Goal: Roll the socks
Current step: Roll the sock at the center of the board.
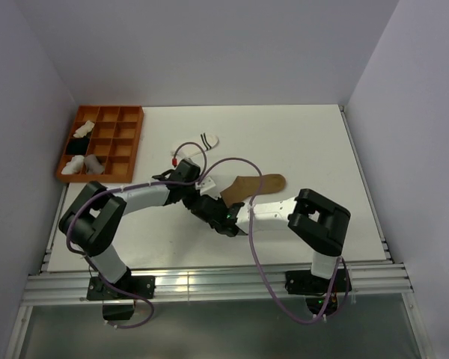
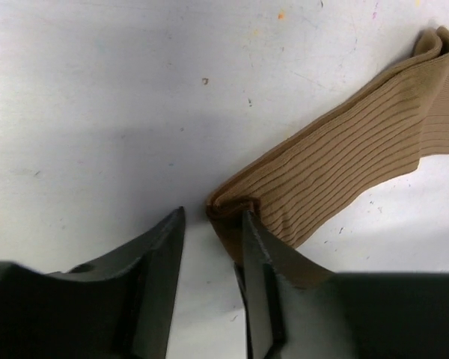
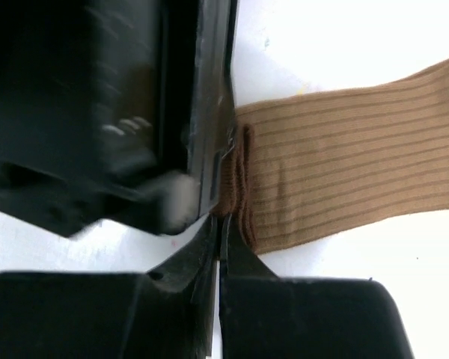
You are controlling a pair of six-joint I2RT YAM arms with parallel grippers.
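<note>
Two robot arms meet over a tan ribbed sock (image 1: 256, 185) at the centre of the white table (image 1: 314, 142), at what looks like the opening of a roll. The sock lies flat, its length running toward 3 o'clock from the grippers. Its near end is turned over in a narrow fold, probably the first turn of the roll.

The left gripper (image 2: 212, 224) stands spread with bare table showing in the gap. One finger (image 2: 256, 254) lies on the folded end as the gripper opens. The right gripper (image 3: 218, 232) has its fingers pressed together at the 6 o'clock corner of that fold. Whether a sliver of fabric is caught between them cannot be told.

Most of the sock is unrolled, so the work appears barely begun. A short white sock with dark stripes (image 1: 208, 140) waits toward 12 o'clock. An orange compartment tray (image 1: 138, 142) sits at 10 o'clock, holding white and black bundles (image 1: 83, 132). The two grippers crowd one small spot, and a snag between them seems the main hazard.
</note>
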